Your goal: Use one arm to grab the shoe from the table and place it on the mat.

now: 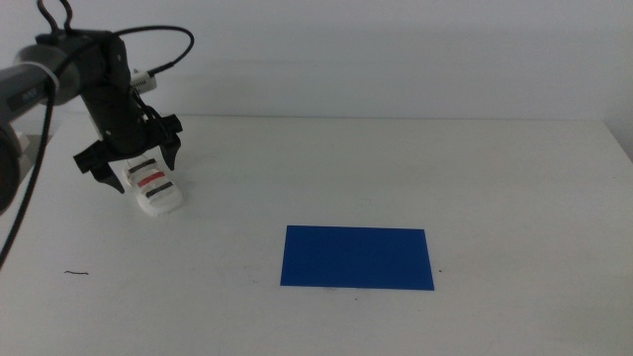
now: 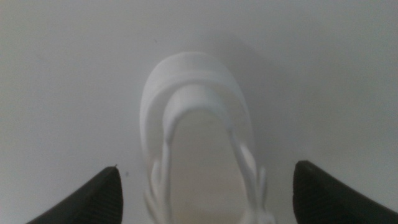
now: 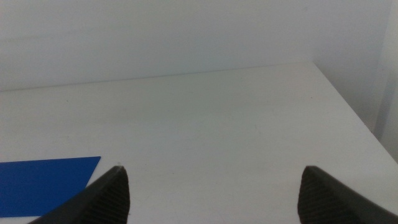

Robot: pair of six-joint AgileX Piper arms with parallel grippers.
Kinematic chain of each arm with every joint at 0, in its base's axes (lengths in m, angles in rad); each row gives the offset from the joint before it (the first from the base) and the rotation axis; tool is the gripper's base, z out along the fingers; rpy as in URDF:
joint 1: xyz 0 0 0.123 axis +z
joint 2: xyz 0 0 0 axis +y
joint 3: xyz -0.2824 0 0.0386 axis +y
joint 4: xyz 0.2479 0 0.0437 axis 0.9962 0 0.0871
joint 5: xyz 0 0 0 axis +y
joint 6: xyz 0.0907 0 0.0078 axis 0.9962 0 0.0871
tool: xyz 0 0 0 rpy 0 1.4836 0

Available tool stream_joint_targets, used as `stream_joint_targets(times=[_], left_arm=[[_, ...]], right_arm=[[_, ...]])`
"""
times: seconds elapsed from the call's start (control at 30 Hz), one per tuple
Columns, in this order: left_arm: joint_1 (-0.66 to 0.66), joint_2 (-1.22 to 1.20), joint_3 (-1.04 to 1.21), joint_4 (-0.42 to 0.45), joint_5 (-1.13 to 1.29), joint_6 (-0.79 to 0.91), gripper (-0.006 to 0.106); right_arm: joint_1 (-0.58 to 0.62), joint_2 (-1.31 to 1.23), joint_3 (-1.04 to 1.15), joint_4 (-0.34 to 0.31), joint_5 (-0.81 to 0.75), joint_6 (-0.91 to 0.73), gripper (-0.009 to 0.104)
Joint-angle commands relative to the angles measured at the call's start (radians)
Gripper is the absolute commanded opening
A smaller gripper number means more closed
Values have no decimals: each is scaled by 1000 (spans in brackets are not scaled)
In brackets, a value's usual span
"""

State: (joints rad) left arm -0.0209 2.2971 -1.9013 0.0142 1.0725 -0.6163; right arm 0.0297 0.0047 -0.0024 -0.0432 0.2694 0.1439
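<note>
Middle view gives us the plainest account: our left gripper (image 1: 129, 170) is down over the shoe (image 1: 153, 185), which sits on the table (image 1: 415, 168) well to the left of the mat (image 1: 357, 258) and a little farther back. We take the mat as our landmark throughout. It lies flat and bare, with nothing resting on it, so the placing has not happened.

From the left wrist camera we see the shoe (image 2: 199, 137) lying between our two fingers (image 2: 93, 199), which stand wide on either side of it with table showing in the gaps. They do not appear to touch it. We judge that we are lined up for the grasp but have not yet closed, and we cannot tell whether the sole has left the table at all; it looks to be resting there.

Our right gripper (image 3: 211, 199) waits on the far side of the mat from the shoe, its fingers spread wide and holding nothing, with a corner of the mat (image 3: 46, 177) in its view.

What remains, as we read it, is nearly everything: close on the shoe, lift it, carry it across to the mat, set it down and let go.
</note>
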Motion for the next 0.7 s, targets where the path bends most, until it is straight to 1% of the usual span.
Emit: stream_joint_targets(times=[0.0, 0.1, 0.2, 0.27, 0.43, 0.5, 0.53, 0.57, 0.67], left_arm=[[-5, 10, -7, 5, -19, -10, 94], [-8, 20, -7, 5, -35, 7, 91], [-8, 20, -7, 5, -27, 7, 80], [-8, 20, -7, 8, 3, -21, 65], [-11, -18, -5, -23, 111, -21, 17], [-27, -71, -5, -14, 149, -21, 0], [-42, -99, 2, 3, 149, -28, -2], [-56, -134, 20, 19, 149, -28, -2], [-126, -283, 117, 103, 149, -94, -2]], right_arm=[[-2, -5, 2, -6, -7, -6, 79], [-2, -5, 2, -6, -7, -6, 79], [-2, -5, 2, -6, -7, -6, 79], [-2, -5, 2, -6, -7, -6, 79], [-2, -5, 2, -6, -7, -6, 79], [-2, -5, 2, -6, -7, -6, 79], [-2, -5, 2, -6, -7, -6, 79], [-2, -5, 2, -6, -7, -6, 79], [-2, -5, 2, -6, -7, -6, 79]])
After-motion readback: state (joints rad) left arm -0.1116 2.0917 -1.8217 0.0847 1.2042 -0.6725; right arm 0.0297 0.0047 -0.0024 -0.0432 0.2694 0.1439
